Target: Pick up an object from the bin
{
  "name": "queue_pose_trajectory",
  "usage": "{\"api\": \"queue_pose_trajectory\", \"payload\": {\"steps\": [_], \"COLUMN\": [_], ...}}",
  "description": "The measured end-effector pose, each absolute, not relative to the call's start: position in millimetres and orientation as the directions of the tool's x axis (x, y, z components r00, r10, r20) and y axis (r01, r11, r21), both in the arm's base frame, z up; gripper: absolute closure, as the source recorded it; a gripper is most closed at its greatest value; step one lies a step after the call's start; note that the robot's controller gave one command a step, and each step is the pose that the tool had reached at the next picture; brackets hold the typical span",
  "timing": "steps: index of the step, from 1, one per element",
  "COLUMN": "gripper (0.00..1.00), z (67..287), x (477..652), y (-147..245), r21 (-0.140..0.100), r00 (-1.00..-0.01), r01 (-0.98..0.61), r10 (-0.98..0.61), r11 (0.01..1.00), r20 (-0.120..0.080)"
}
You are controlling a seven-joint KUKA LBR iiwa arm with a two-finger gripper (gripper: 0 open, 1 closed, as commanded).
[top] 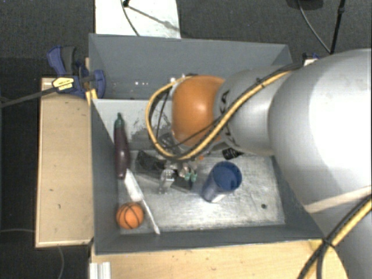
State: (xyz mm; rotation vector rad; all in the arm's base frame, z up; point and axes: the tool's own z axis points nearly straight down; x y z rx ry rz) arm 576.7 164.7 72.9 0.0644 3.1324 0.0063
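Observation:
My gripper (174, 176) hangs under the orange wrist cover, low over the bin floor left of centre. A dark flat object (146, 163) lies directly at its left side, partly hidden by it. A blue cup (221, 181) lies tipped on its side just to the gripper's right, its opening facing up and right. Whether anything sits inside the gripper is hidden.
A long dark brown pen-like thing with a green tip (120, 147) leans along the left wall. A white flat strip (140, 201) lies slantwise beneath it, and a small orange basketball (129, 215) rests in the front left corner. A small black piece (231, 153) shows behind the cup.

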Motion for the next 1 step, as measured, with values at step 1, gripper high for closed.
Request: {"api": "queue_pose_trajectory", "payload": {"steps": [1], "gripper": [1.0], "z": [230.6], "x": [580.5], "y": [161.6], "r21": [0.0], "r00": [-1.0], "r01": [-0.01], "r10": [-0.01], "r11": [1.0], "r20": [-0.001]}}
